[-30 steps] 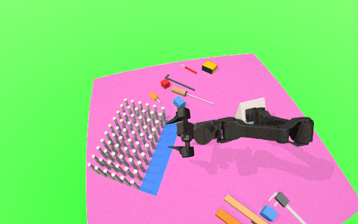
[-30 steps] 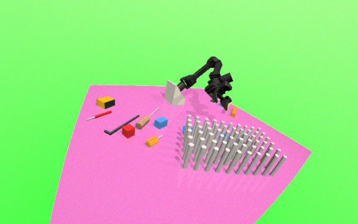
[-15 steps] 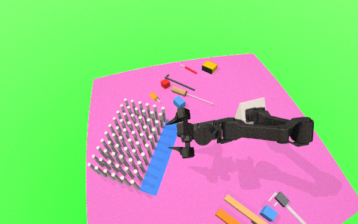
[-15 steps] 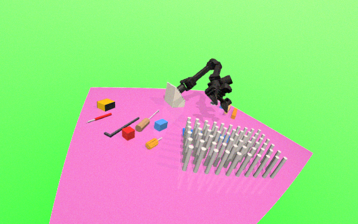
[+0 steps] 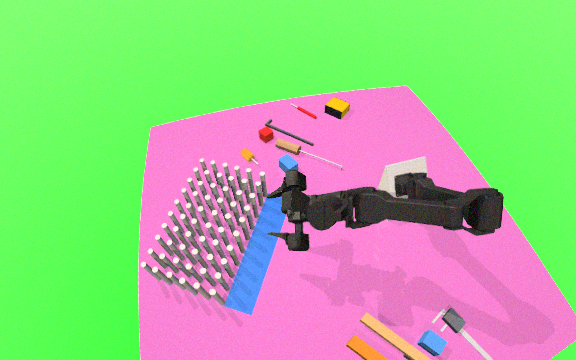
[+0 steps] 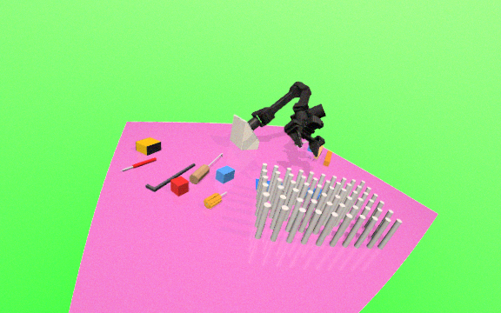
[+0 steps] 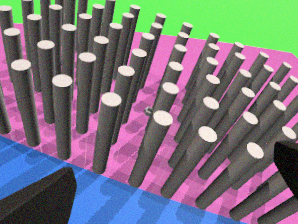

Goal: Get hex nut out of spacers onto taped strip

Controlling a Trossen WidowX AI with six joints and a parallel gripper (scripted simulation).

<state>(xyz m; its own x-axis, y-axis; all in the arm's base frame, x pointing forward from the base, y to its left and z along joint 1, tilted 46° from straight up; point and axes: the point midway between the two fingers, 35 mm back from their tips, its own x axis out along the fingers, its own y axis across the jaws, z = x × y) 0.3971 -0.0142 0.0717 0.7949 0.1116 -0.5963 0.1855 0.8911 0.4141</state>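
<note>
The small grey nut [image 7: 149, 110] lies on the table among the standing metal spacers [image 5: 213, 293] [image 6: 303, 222] [image 7: 62, 120], behind the front row in the wrist view. I cannot make it out in the top and exterior views. The spacers stand upright. The blue taped strip [image 5: 257, 262] [image 7: 107, 202] runs along their front. My gripper [image 5: 270, 215] [image 6: 309, 150] [image 7: 174, 165] is open and empty, above the strip's side of the field. A black L-shaped bar [image 5: 292, 135] [image 6: 176, 176], a wooden-handled tool [image 5: 288, 146] [image 6: 199, 174] and a red-handled pick [image 5: 307, 112] [image 6: 144, 163] lie beyond the field's end.
A red cube [image 5: 266, 134] [image 6: 179, 186], a blue block [image 5: 288, 163] [image 6: 225, 174], an orange screwdriver [image 5: 247, 154] [image 6: 212, 200] and a yellow-black block [image 5: 337, 107] [image 6: 148, 146] lie on that side. Wooden bars [image 5: 393, 336], another blue block [image 5: 432, 343] and a grey-headed tool [image 5: 453, 320] lie opposite.
</note>
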